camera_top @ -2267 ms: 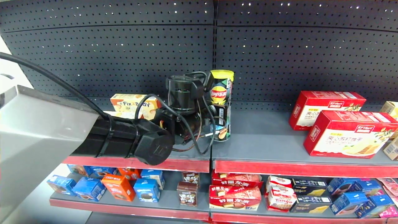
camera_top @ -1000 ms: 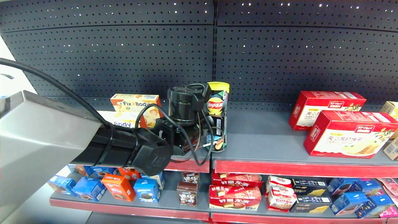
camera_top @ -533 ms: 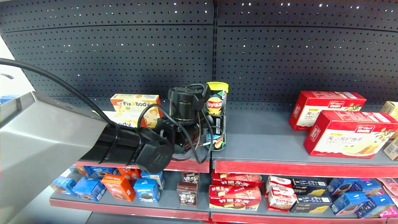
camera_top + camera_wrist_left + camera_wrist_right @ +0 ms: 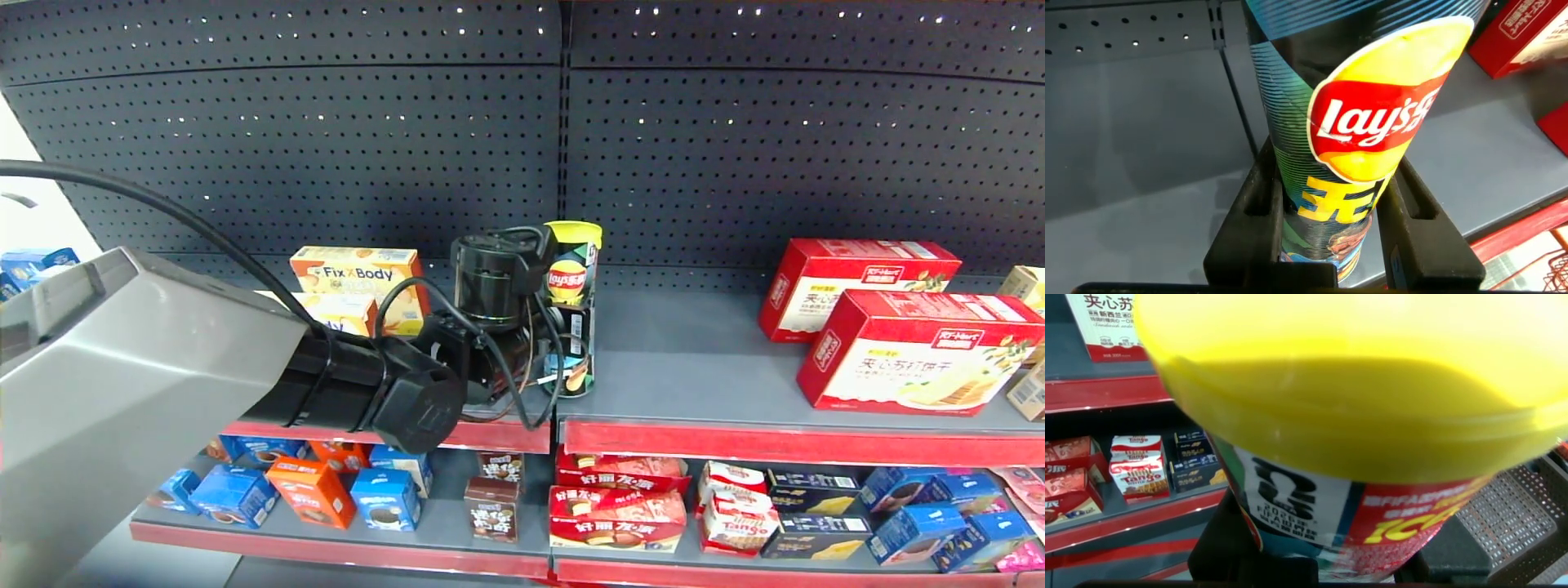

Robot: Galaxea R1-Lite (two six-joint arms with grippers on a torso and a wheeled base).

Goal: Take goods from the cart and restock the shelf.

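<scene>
**Chip can (image 4: 571, 273) lowered onto the upper shelf (image 4: 694, 359), left grip closed**

Since the earliest frame your left arm has brought the chip can down and slightly towards the front; its yellow lid now sits lower against the pegboard (image 4: 326, 122), and over the last second it has hardly shifted. The can stands upright just behind the shelf's red front edge, right of the orange-and-yellow boxes (image 4: 359, 273) and well apart from the red boxes (image 4: 914, 351); whether its base rests on the board, you cannot tell from here. Your left gripper (image 4: 1333, 175) is closed around the can's lower half, one black finger pressed to each side. Your right gripper (image 4: 1351, 547) clasps a second can (image 4: 1355, 400), yellow-lidded and close to the lens, its dark fingers flanking the body. The lower shelf (image 4: 441, 523) carries small blue, orange and brown boxes.
</scene>
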